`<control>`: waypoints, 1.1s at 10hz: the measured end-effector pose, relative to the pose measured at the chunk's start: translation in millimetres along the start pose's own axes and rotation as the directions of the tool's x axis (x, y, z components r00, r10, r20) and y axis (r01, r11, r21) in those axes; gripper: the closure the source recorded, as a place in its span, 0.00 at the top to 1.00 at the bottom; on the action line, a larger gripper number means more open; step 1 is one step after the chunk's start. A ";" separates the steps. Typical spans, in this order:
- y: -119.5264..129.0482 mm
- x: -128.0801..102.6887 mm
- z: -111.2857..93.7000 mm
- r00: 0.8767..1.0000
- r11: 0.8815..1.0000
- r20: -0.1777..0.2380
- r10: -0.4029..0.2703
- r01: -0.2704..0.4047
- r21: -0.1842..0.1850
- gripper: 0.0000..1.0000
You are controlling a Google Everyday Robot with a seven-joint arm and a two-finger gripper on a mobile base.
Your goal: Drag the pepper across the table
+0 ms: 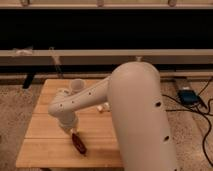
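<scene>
The dark red pepper (pixel 78 143) lies on the light wooden plank table (pixel 42 150), near the front edge, slanting down to the right. My white arm reaches from the right across the table. The gripper (pixel 73 132) is at the arm's end, pointing down right at the pepper's upper end, mostly hidden by the wrist.
A pale cup-like object (pixel 77 86) stands at the back of the table behind the arm. A small pale object (pixel 102 108) lies by the arm at mid-table. A blue box (pixel 188 96) with black cables sits on the floor to the right. A rail and dark wall run behind.
</scene>
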 end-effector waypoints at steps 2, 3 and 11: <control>11.7 6.6 -5.6 1.000 1.000 -0.020 0.011 -0.012 -0.015 0.00; 18.2 12.0 -8.1 1.000 1.000 -0.028 0.012 -0.013 -0.025 0.00; 97.1 66.3 -14.3 0.989 0.993 -0.118 0.090 -0.098 -0.063 0.00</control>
